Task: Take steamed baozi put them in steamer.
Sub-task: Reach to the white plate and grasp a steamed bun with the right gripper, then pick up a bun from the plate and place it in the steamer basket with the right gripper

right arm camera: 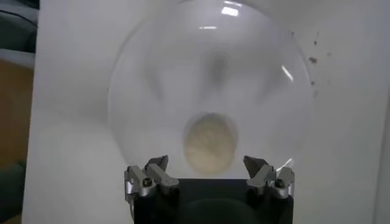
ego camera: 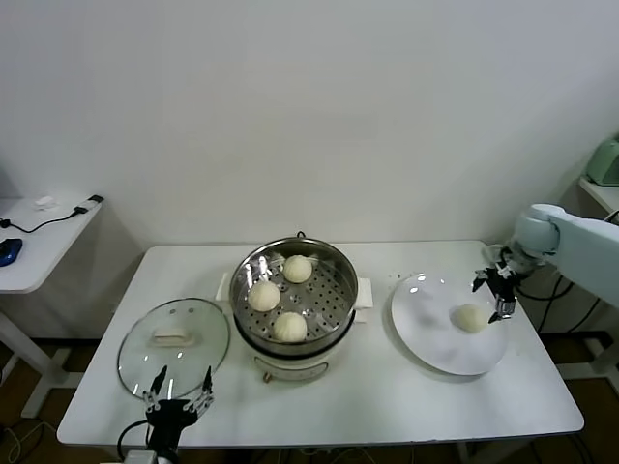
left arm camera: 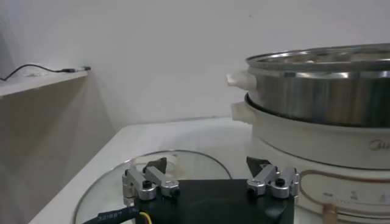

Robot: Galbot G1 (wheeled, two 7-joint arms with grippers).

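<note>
Three of the steamed baozi (ego camera: 280, 296) are seen already lying on the perforated tray of the steamer (ego camera: 296, 300), which stands at the middle of the desk (ego camera: 387, 387); the fourth bun (ego camera: 471, 317) is left alone on the white plate (ego camera: 426, 338) to the robot's right of the steamer. The right claw (ego camera: 496, 293) is held just above the far right part of the plate with its jaws spread wide and nothing between them. In the right wrist view the last bun (right arm camera: 210, 143) is found directly ahead of the right claw (right arm camera: 207, 167), centred on the line between the two fingers and apart from both. The bun is nearly round, so no long axis is judged to matter for the approach; a short, straight descent is probably all that is called for. The left claw (ego camera: 180, 392) is parked low at the near desk edge, over the rim of the glass lid (ego camera: 174, 345), open and empty as well, with the steamer standing between it and the plate. The right arm is therefore clearly the nearer one for this last bun.
</note>
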